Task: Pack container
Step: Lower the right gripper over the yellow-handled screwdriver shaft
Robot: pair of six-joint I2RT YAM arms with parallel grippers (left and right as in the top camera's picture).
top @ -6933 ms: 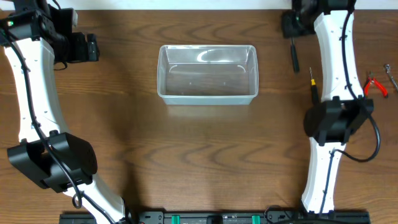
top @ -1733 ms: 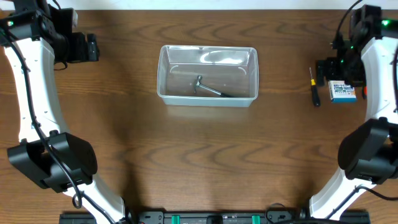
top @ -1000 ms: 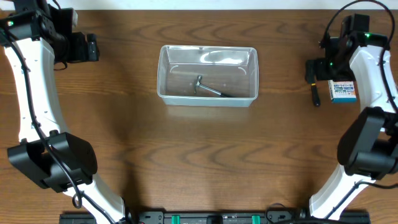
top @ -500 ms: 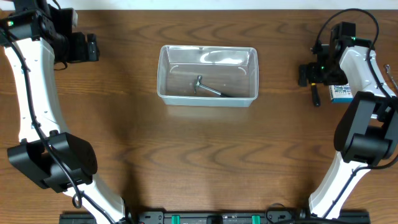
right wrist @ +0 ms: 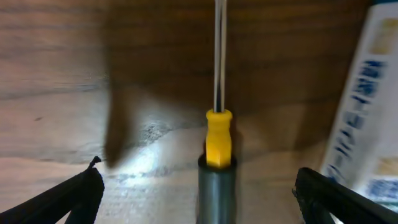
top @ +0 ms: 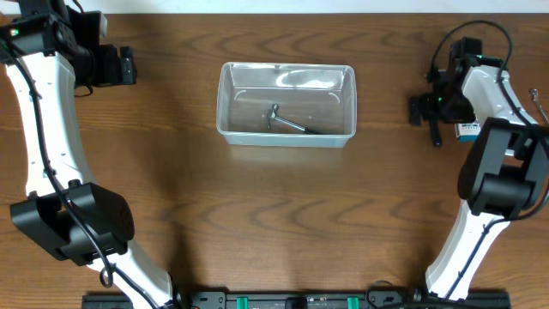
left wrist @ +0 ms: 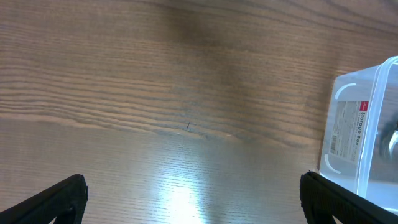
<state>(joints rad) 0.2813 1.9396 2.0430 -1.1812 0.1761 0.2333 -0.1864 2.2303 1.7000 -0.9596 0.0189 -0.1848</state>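
Note:
The clear plastic container [top: 286, 103] stands at the table's back centre, with a small metal tool [top: 292, 123] lying in it. Its end wall and label show in the left wrist view as the container [left wrist: 364, 134]. My left gripper [top: 120, 64] is open far to its left, over bare wood, as the left gripper [left wrist: 193, 208] with nothing between its fingers. My right gripper [top: 426, 109] is open low over a screwdriver [top: 436, 133]. The screwdriver [right wrist: 217, 168] with its dark handle and yellow collar lies between the right gripper's [right wrist: 208, 202] fingers, apart from both.
A blue-and-white box [top: 467, 130] lies just right of the screwdriver, and the box [right wrist: 373, 112] stands close to my right finger. A metal tool [top: 538, 101] lies at the table's right edge. Both arms run along the table's sides.
My right gripper has moved down and toward the table's front to over the screwdriver, and has opened. The left arm and the container have not moved.

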